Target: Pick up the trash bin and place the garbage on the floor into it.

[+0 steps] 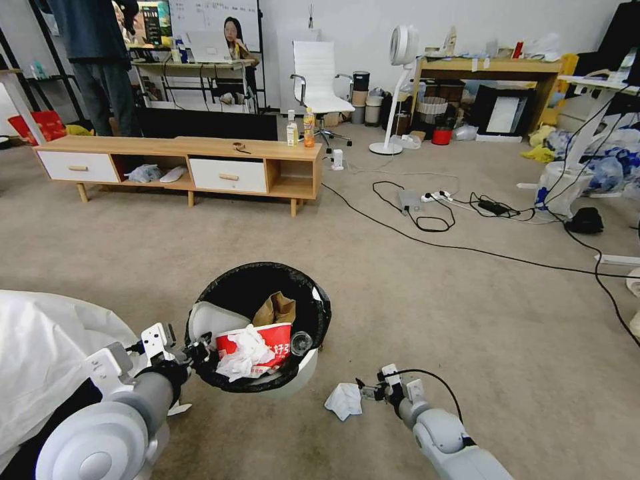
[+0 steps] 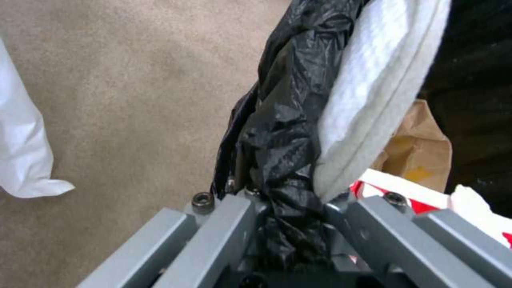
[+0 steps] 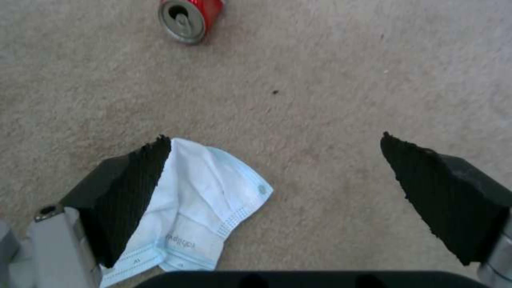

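We have the trash bin (image 1: pixel 267 327) held off the floor (image 1: pixel 467 333) by our left hand (image 1: pixel 200 353), which is clamped on the rim where the black bag liner (image 2: pixel 277 132) folds over; a noodle cup (image 1: pixel 263 343), tissues (image 1: pixel 243 357) and a brown paper scrap (image 1: pixel 277 308) already lie inside. That grip pinches mostly slippery plastic at one edge, so we judge the bin could tip or slide out and spill its load. Our right hand (image 3: pixel 277 176) hangs low with its fingers spread wide over a pale blue face mask (image 3: pixel 203 208) on the carpet; one finger (image 3: pixel 133 192) covers the mask's edge, and closing off-centre could merely push the thin cloth along the pile. A red can (image 3: pixel 189 18) lies further off. Black cables (image 1: pixel 433 243) cross the carpet, with a low wooden cabinet (image 1: pixel 180 167) and cluttered desks (image 1: pixel 487 73) behind.
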{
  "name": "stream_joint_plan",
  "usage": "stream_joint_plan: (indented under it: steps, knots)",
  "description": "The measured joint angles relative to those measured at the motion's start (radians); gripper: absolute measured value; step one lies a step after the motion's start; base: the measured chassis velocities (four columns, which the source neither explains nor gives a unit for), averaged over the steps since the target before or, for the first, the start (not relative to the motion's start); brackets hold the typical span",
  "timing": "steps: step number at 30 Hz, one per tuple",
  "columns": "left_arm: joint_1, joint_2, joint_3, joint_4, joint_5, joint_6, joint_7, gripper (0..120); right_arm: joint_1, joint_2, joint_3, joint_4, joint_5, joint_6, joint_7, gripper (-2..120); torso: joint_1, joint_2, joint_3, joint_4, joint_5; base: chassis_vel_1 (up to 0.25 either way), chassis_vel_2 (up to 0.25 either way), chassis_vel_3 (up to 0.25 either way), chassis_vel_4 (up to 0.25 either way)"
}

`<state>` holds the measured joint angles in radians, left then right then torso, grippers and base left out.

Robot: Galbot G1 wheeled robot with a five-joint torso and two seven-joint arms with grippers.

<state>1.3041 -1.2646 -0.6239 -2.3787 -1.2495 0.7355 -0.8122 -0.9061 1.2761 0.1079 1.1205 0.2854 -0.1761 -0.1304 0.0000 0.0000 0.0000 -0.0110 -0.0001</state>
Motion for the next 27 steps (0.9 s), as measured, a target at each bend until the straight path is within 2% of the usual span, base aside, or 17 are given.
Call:
stream_joint_plan:
  steps: [3, 16, 27]
  knots:
    - [0.000, -0.003, 0.002, 0.000, 0.003, 0.000, 0.003, 4, 0.028, 0.026, 0.002, -0.068, -0.014, 0.000, -0.002, 100, 0.000, 0.000, 0.000, 0.0000, 0.0001, 0.000, 0.000, 0.000, 0.000]
    - [0.005, -0.007, 0.003, 0.001, 0.008, 0.000, 0.008, 4, 0.067, 0.049, 0.012, -0.161, -0.049, 0.019, -0.019, 100, 0.000, 0.000, 0.000, -0.0001, 0.0000, 0.000, 0.000, 0.000, 0.000]
    - [0.000, -0.007, -0.002, 0.005, 0.008, 0.000, 0.010, 4, 0.147, 0.109, 0.007, -0.291, -0.109, 0.048, -0.041, 100, 0.000, 0.000, 0.000, 0.0000, 0.0000, 0.000, 0.000, 0.000, 0.000]
